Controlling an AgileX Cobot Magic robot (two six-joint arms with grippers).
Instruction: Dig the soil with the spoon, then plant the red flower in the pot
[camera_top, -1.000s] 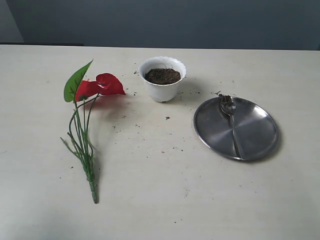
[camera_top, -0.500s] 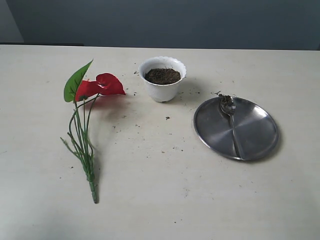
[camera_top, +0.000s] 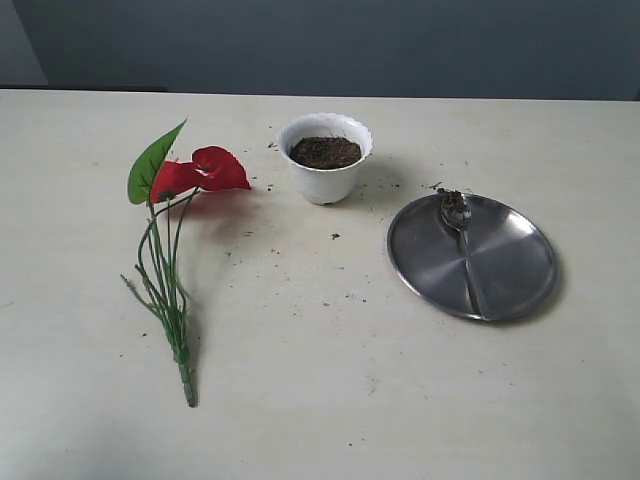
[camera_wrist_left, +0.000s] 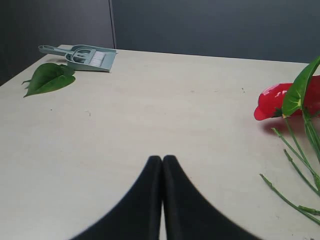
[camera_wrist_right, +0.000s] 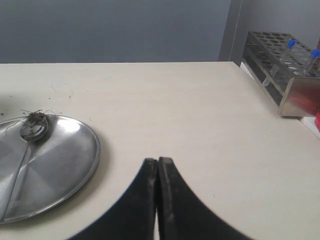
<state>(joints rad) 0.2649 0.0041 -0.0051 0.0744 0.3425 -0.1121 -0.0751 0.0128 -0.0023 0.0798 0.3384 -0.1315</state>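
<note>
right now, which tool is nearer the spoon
Right. The right tool sits just beside the plate holding the spoon; the left tool is over by the red flower, with no spoon in its view.

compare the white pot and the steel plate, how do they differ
The pot is white, deep, with a wavy rim; the plate is grey metal, flat and wider. The pot is filled with soil; the plate carries the spoon. Both sit on the table.

A pale cream table (camera_top: 320, 400) stands before a dark blue-grey wall (camera_top: 400, 40)
</note>
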